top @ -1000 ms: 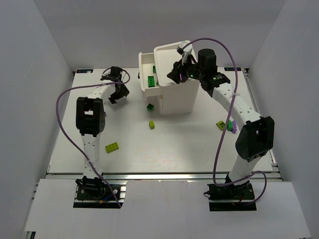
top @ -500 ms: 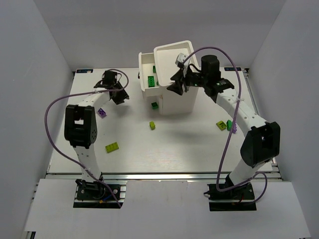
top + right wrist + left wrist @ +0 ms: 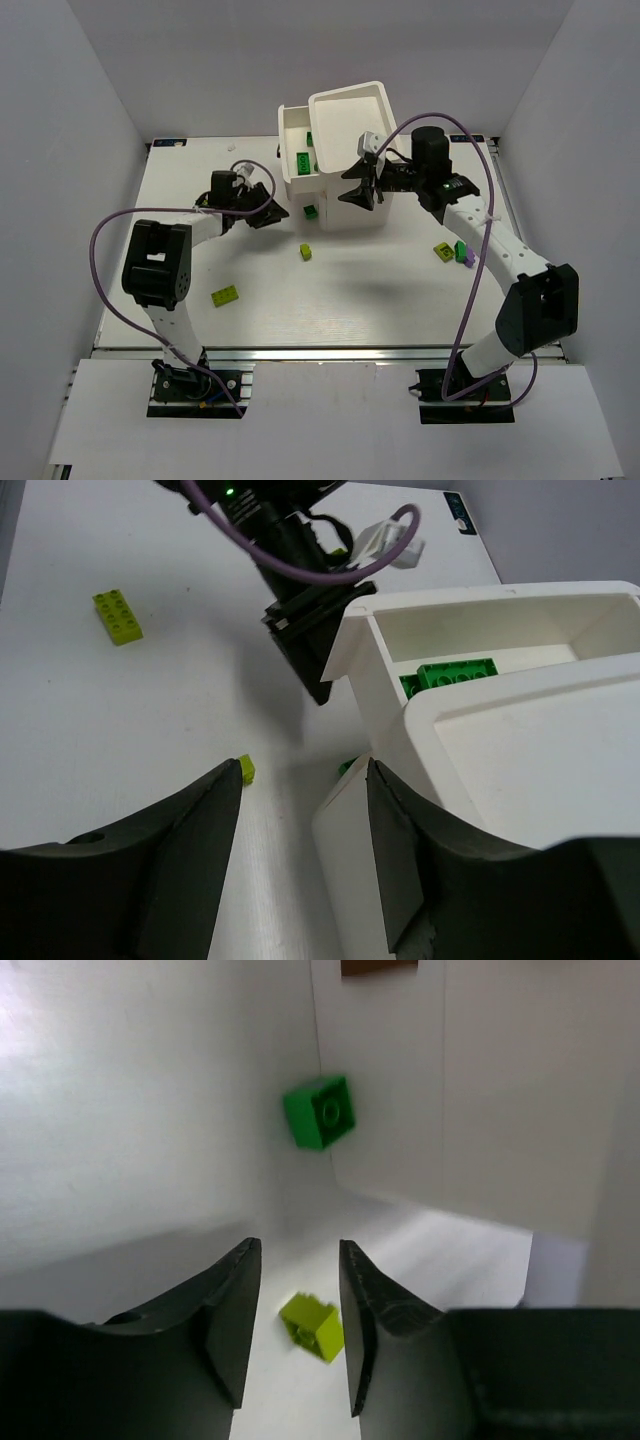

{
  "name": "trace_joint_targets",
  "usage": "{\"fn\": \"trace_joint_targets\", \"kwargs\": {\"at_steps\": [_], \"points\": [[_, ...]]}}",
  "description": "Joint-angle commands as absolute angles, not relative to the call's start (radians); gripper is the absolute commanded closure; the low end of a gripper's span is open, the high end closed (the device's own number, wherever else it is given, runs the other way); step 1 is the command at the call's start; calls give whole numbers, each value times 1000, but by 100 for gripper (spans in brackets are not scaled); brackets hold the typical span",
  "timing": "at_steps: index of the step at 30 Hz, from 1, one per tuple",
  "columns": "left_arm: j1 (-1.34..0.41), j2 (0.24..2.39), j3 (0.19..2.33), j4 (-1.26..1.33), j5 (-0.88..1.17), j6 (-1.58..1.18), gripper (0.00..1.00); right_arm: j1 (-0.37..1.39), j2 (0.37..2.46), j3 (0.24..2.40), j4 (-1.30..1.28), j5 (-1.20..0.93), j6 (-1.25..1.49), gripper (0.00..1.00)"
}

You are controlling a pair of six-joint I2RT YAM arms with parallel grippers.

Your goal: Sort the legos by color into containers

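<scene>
The white cabinet (image 3: pixel 352 200) stands at the back centre with an open drawer (image 3: pixel 292 150) that holds dark green legos (image 3: pixel 303 160). A dark green lego (image 3: pixel 310 211) lies at the cabinet's foot, and a small lime one (image 3: pixel 305 251) lies in front of it. My left gripper (image 3: pixel 276 214) is open and empty, low above the table just left of the dark green lego. The left wrist view shows that dark green lego (image 3: pixel 320 1112) ahead and the lime one (image 3: pixel 312 1326) between the fingertips (image 3: pixel 238 1300). My right gripper (image 3: pixel 357 188) is open and empty above the cabinet's front.
A lime two-by-four lego (image 3: pixel 225 295) lies front left. A lime lego (image 3: pixel 441 251), a green lego (image 3: pixel 460 250) and a purple lego (image 3: pixel 468 258) lie together at the right. A reddish-brown knob (image 3: pixel 378 966) shows on the cabinet front. White walls enclose the table.
My left gripper has swung right and up a little, near the cabinet's foot. My right gripper has moved a little toward the front of the table.
</scene>
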State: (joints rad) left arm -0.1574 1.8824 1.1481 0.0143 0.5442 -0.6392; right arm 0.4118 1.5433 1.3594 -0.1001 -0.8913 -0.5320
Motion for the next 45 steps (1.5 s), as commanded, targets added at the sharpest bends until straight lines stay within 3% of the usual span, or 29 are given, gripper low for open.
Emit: {"fn": "trace_joint_targets", "kwargs": {"at_steps": [1,5,9,13,18,37,45], "points": [[-158,1784,1036,187,682,-597,52,407,1482,1326,-66,-887,-551,40],[-158,1808,970,337,675,-750,45,410,1471,1298,-63,-870,-534,40],[-179,1888,1028,429,582,-914,47,413,1471,1296,-57,-873,-497,40],[-198,1960,1121,440,485,-963,69,410,1465,1293,-57,-865,-485,41],[-207,2071,1224,362,425,-974,78,408,1433,1255,-55,-854,-485,41],[-238,2249,1338,423,502,-1015,76,410,1405,1236,-49,-833,-474,41],[-265,2283,1335,437,626,-1022,76,411,1407,1233,-28,-828,-450,41]]}}
